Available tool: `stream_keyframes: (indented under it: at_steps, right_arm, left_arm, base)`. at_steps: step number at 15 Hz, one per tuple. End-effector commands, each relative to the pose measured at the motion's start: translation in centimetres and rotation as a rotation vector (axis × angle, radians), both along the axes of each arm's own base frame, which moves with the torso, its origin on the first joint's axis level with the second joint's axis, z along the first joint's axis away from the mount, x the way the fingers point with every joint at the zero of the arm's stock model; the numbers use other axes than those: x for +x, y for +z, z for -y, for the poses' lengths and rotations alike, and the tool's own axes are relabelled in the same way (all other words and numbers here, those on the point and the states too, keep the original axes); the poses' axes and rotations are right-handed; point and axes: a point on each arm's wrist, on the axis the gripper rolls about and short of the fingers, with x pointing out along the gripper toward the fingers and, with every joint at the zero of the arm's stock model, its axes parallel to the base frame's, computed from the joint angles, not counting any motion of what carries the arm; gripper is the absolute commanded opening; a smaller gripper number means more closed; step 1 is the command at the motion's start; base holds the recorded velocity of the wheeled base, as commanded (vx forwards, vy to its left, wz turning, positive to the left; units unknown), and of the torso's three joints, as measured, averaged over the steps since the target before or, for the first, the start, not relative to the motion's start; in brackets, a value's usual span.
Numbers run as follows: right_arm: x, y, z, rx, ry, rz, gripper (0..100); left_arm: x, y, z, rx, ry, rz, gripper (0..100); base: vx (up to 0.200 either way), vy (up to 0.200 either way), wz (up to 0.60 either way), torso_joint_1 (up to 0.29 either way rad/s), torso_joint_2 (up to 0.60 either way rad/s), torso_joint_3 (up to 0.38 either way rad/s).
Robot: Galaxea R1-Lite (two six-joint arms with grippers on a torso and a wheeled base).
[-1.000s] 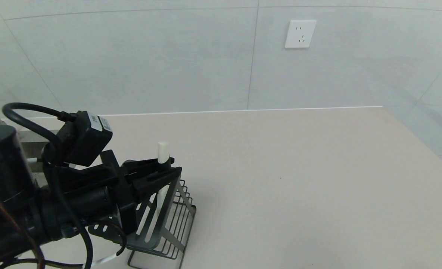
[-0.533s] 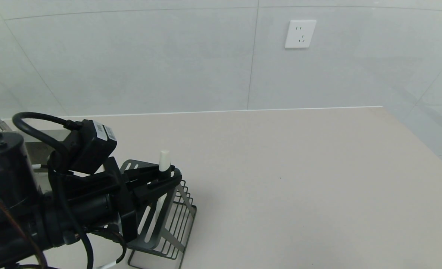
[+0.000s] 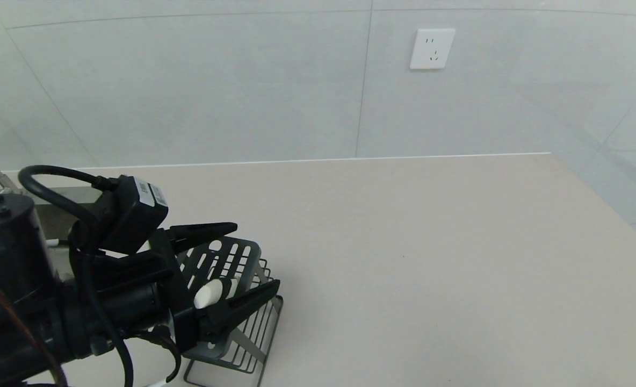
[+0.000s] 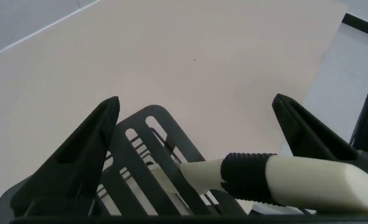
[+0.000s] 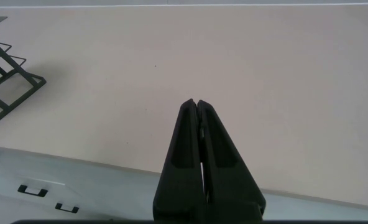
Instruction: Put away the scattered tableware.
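A dark grey metal cutlery rack (image 3: 243, 255) stands on the beige counter (image 3: 431, 242) at its near left. A white-handled utensil (image 3: 208, 293) with a black band rests in the rack, leaning; its working end is hidden inside. My left gripper (image 3: 256, 253) hangs open just above the rack, a finger on either side of the handle and apart from it. The left wrist view has the handle (image 4: 296, 177) lying across the slotted rack wall (image 4: 153, 143) between the spread fingers of the left gripper (image 4: 196, 99). My right gripper (image 5: 196, 102) is shut and empty, well above bare counter, with the rack (image 5: 4, 81) far off.
A tiled wall with a white socket (image 3: 432, 48) backs the counter. A steel sink edge (image 3: 55, 212) lies behind my left arm. The counter ends at the right (image 3: 608, 199). Open surface stretches to the right of the rack.
My left gripper opened and let go of the white-handled utensil. The utensil, held upright before, has dropped into the rack and leans there.
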Motion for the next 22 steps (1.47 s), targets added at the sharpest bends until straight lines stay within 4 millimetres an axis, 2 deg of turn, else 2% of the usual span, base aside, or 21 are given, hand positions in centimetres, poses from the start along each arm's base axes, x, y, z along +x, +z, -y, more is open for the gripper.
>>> stream_keyframes:
  at_steps: [1, 2, 4, 5, 6, 7, 8, 9, 10, 11, 13, 16, 18, 20, 22]
  right_arm:
    - [0.0, 0.0, 0.0, -0.001, 0.001, -0.001, 0]
    - [0.0, 0.0, 0.0, -0.001, 0.001, -0.001, 0]
    - [0.0, 0.0, 0.0, -0.001, 0.001, -0.001, 0]
    - [0.0, 0.0, 0.0, 0.001, 0.001, -0.002, 0]
    - [0.0, 0.0, 0.0, 0.001, 0.001, -0.002, 0]
    - [0.0, 0.0, 0.0, 0.001, 0.000, -0.002, 0]
    - [0.0, 0.0, 0.0, -0.001, 0.000, -0.001, 0]
    - [0.0, 0.0, 0.0, -0.001, 0.001, -0.001, 0]
    - [0.0, 0.0, 0.0, 0.001, 0.000, -0.002, 0]
    - [0.0, 0.0, 0.0, 0.003, 0.000, 0.000, 0]
    - [0.0, 0.0, 0.0, 0.006, 0.000, -0.001, 0]
    - [0.0, 0.0, 0.0, 0.032, -0.003, -0.006, 0]
    - [0.0, 0.0, 0.0, 0.033, -0.002, -0.007, 0]
    - [0.0, 0.0, 0.0, 0.035, -0.006, -0.007, 0]
    - [0.0, 0.0, 0.0, 0.033, -0.005, -0.007, 0]
  left_arm:
    - [-0.6, 0.9, -0.5, -0.027, 0.001, 0.042, 100]
    - [-0.6, 0.9, -0.5, -0.027, 0.001, 0.042, 100]
    - [-3.2, 6.0, -1.9, -0.148, -0.138, 0.270, 100]
    - [-3.9, 8.5, -2.4, -0.188, -0.159, 0.376, 100]
    - [-4.6, 10.1, -2.8, -0.223, -0.162, 0.431, 100]
    - [-5.9, 13.2, -3.9, -0.302, -0.145, 0.516, 100]
    - [-5.8, 14.0, -4.9, -0.376, -0.088, 0.465, 100]
    - [-5.4, 13.9, -6.2, -0.433, 0.009, 0.394, 100]
    - [-5.3, 13.2, -7.2, -0.458, 0.086, 0.373, 100]
    - [-5.7, 12.8, -7.8, -0.468, 0.114, 0.429, 100]
    - [-7.3, 11.4, -8.5, -0.500, 0.132, 0.547, 100]
    - [-12.0, 5.2, -10.4, -0.376, 0.312, 0.672, 100]
    - [-14.4, 0.0, -10.9, -0.341, 0.456, 0.574, 100]
    - [-16.4, -4.6, -10.9, -0.320, 0.483, 0.442, 100]
    - [-18.2, -8.3, -10.9, -0.292, 0.487, 0.342, 100]
  base:
    - [0.000, 0.000, 0.00, 0.000, 0.00, 0.000]
    - [0.000, 0.000, 0.00, 0.000, 0.00, 0.000]
    - [0.000, 0.000, 0.00, 0.000, 0.00, 0.000]
    - [0.000, 0.000, 0.00, 0.000, 0.00, 0.000]
    - [0.000, 0.000, 0.00, 0.000, 0.00, 0.000]
    - [0.000, 0.000, 0.00, 0.000, 0.00, 0.000]
    - [0.000, 0.000, 0.00, 0.000, 0.00, 0.000]
    - [0.000, 0.000, 0.00, 0.000, 0.00, 0.000]
    - [0.000, 0.000, 0.00, 0.000, 0.00, 0.000]
    - [0.000, 0.000, 0.00, 0.000, 0.00, 0.000]
    - [0.000, 0.000, 0.00, 0.000, 0.00, 0.000]
    - [0.000, 0.000, 0.00, 0.000, 0.00, 0.000]
    - [0.000, 0.000, 0.00, 0.000, 0.00, 0.000]
    - [0.000, 0.000, 0.00, 0.000, 0.00, 0.000]
    - [0.000, 0.000, 0.00, 0.000, 0.00, 0.000]
